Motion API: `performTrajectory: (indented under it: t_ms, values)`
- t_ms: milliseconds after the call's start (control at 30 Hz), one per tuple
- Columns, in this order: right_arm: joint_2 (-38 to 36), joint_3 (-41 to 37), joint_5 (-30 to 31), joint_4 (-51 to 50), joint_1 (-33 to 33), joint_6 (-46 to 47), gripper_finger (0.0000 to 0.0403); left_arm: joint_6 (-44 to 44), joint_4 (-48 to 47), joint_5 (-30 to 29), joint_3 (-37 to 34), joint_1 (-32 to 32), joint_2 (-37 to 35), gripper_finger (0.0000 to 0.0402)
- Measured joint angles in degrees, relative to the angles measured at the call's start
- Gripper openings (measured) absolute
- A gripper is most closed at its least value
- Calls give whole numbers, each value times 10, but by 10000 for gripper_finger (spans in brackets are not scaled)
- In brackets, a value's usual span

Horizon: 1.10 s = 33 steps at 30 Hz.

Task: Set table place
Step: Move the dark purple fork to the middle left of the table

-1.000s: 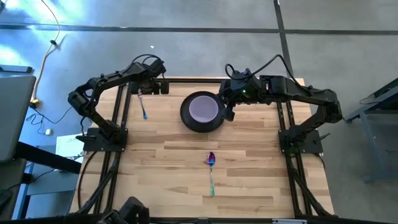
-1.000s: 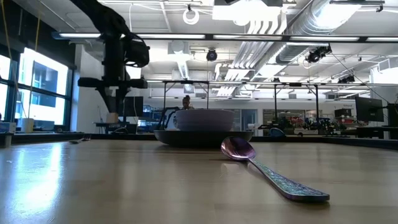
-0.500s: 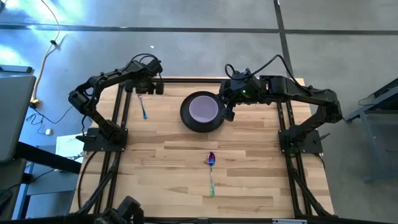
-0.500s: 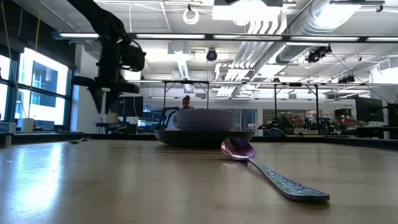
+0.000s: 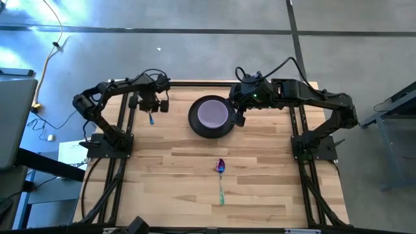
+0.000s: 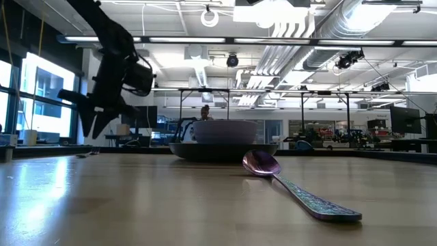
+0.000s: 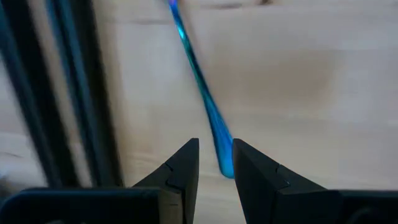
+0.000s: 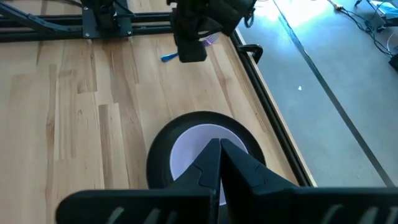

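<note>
The fork [image 5: 151,119], with a blue handle [image 7: 199,81], lies flat on the table's far left by the black rail. My left gripper [image 5: 151,108] hangs tilted just above the handle [image 6: 89,130], its fingers a little open; the handle's end shows between their tips [image 7: 214,143]. The lavender bowl [image 5: 213,113] sits in the dark grey plate [image 5: 195,123] at the far middle. My right gripper [image 5: 239,120] is shut above the plate's right rim [image 8: 219,144]. The spoon [image 5: 220,177] lies on the near middle, purple head toward the plate [image 6: 263,164].
Black rail frames [image 5: 127,117] run along both sides of the light wood table [image 5: 175,162]. Bare wood lies between the plate and the spoon and to either side of the spoon.
My left gripper has come from the table's far left corner toward the near edge and down, tipping forward, and now stands over the fork's handle. The fork, plate, bowl and spoon have kept their places.
</note>
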Motion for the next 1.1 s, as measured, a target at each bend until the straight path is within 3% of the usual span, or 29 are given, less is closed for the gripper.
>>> performTrajectory:
  t_ms: [233, 467, 833, 1100]
  values:
    - [0, 0, 0, 0, 0, -8, 0, -16, 50, 23, -64, -4, 0, 85]
    - [0, 0, 0, 1, 0, -11, 0, -16, 87, 44, -69, -2, 0, 85]
    - [0, 0, 0, 3, 0, -11, 0, -31, 115, 15, -69, -2, 0, 85]
    - [0, 0, 0, 4, 0, -12, 0, -65, 148, 13, -118, -3, -4, 85]
